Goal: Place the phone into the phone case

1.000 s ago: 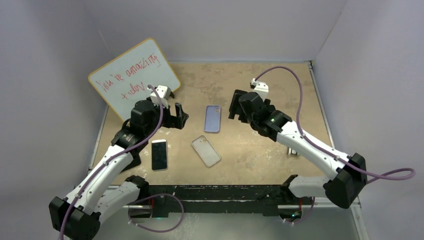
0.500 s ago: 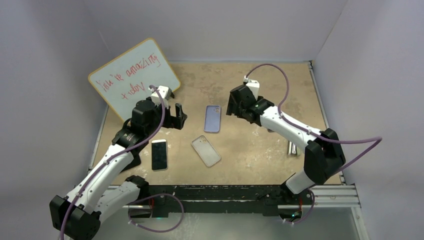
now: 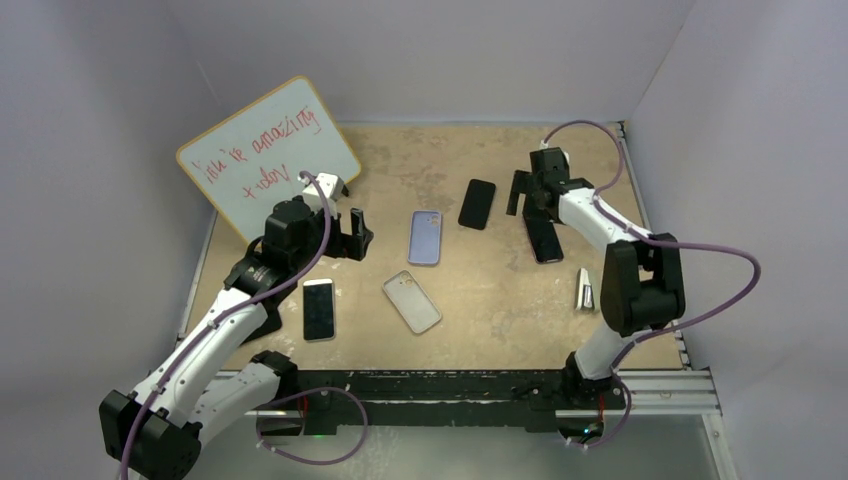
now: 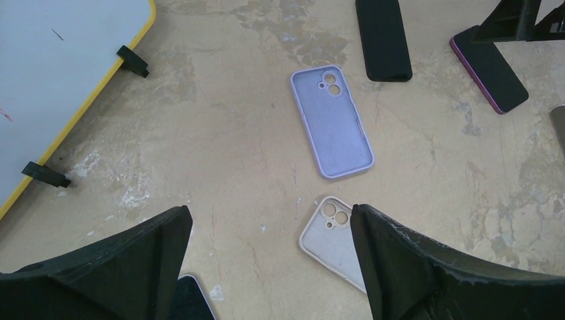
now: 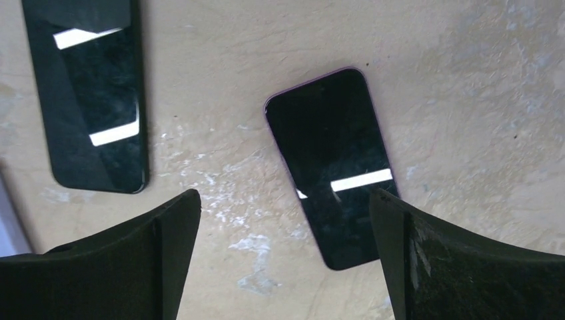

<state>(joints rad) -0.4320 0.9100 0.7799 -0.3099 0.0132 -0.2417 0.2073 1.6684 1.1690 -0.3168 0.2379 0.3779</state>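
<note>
- Top view: the left pincer is hovering over the bench, just left of the lavender phone case, which is lying flat near the middle. A clear phone case is lying nearer the arm bases, and a white-edged phone is resting screen up to its left. The right pincer is hanging over the far end of the purple-edged phone. A black phone is lying between that phone and the lavender phone case, touching neither. A whiteboard with red writing is sitting at the far left.
- Left wrist view: the left pincer's fingers are standing wide apart and gripping nothing. The lavender phone case is lying ahead of them, and the clear phone case is showing beside the right-hand finger.
- Right wrist view: the right pincer's fingers are spread wide, with nothing clamped. The purple-edged phone is lying screen up on the bench between and beyond them, untouched. The black phone is lying apart from it at the upper left.
</note>
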